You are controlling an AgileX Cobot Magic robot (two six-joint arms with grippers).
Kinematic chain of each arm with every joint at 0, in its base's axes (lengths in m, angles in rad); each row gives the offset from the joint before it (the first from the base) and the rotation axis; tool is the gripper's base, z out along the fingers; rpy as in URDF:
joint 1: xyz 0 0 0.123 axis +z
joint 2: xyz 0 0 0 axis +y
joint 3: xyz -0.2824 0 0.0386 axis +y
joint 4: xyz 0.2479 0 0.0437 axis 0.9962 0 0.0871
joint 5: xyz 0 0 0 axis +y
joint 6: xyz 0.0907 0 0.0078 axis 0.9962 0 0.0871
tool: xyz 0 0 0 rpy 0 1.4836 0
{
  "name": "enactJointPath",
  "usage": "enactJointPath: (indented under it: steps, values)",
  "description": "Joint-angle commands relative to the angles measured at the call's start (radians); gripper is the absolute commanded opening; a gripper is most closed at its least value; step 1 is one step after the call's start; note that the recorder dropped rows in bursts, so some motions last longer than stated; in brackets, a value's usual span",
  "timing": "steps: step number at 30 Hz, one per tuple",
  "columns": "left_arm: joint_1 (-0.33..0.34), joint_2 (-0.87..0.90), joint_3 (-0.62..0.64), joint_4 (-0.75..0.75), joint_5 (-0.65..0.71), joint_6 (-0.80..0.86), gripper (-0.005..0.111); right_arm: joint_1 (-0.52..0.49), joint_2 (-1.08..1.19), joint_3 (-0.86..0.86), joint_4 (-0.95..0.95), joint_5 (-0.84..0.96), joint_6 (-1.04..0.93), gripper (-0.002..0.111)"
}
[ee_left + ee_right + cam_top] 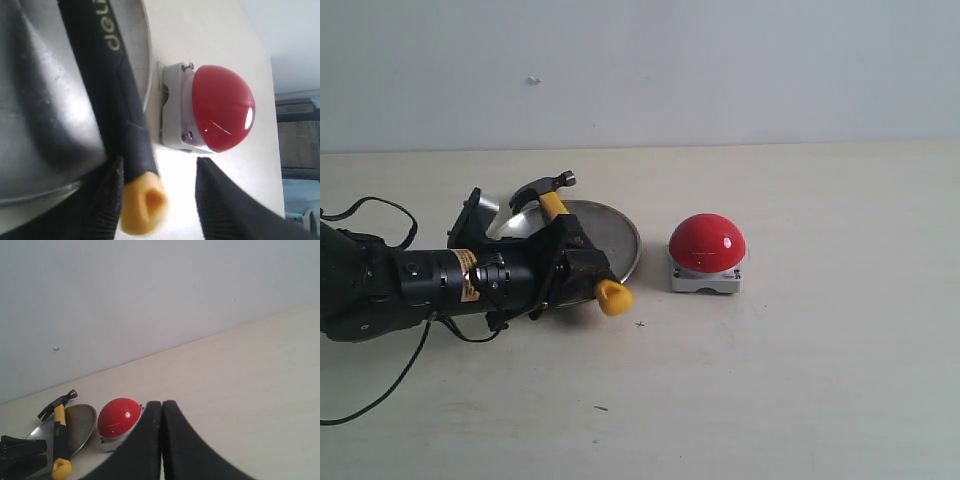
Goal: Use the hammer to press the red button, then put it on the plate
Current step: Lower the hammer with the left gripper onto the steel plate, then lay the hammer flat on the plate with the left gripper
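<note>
Left hand (159,167) is spread, not pinching anything. In the left wrist view the hammer (107,90) handle runs right alongside one finger (107,205), and the other finger stands clear with bare surface (200,35) showing in the gap. I can't tell if the near finger actually touches the handle. The yellow looped end (142,207) sits between the fingertips, hard against that same side. The black grip carries yellowish lettering that reads like "deli", partly cut by the frame edge. The hammer lies across the plate (40,100). In the exterior view its dark head (545,188) sticks out past the far rim and the looped end hangs past the near rim. The brushed metal of the plate mirrors the handle. The red button (222,107) sits just beside the plate on its grey base (172,110), apart from the rim by a narrow gap. It's a glossy dome, with two screw heads visible on the base and no markings I can read. There's a small yellowish label on the left arm's wrist (467,265) in the exterior view, too small to read. Right hand (161,407) has its fingers pressed together with nothing in them. It's up off the surface, with the button, plate and hammer well beyond its tips.
</note>
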Motion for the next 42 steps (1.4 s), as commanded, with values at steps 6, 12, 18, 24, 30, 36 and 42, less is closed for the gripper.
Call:
enactJointPath:
  steps: [6,12,18,24,30,36,42]
  values:
    - [-0.001,-0.038,-0.003,0.037,0.011,-0.044,0.043,0.001,-0.005,0.001,0.000,-0.006,-0.008,0.000]
    - [-0.001,-0.128,-0.005,0.039,0.013,-0.012,0.043,0.001,-0.005,0.001,0.000,-0.006,-0.008,0.000]
    - [-0.021,-0.174,-0.086,0.187,0.164,-0.056,0.025,0.001,-0.005,0.001,0.000,-0.006,-0.008,0.000]
    - [-0.086,-0.152,-0.180,0.236,0.339,-0.073,0.001,0.001,-0.005,0.001,0.000,-0.006,-0.008,0.000]
    - [-0.128,-0.098,-0.252,0.356,0.391,-0.134,0.000,0.001,-0.005,0.001,0.000,-0.006,-0.008,0.000]
    - [-0.130,-0.049,-0.326,0.889,0.367,-0.516,0.000,0.001,-0.005,0.001,0.000,-0.006,-0.008,0.000]
    - [-0.130,-0.037,-0.356,0.934,0.318,-0.516,0.000,0.001,-0.005,0.001,0.000,-0.006,-0.008,0.000]
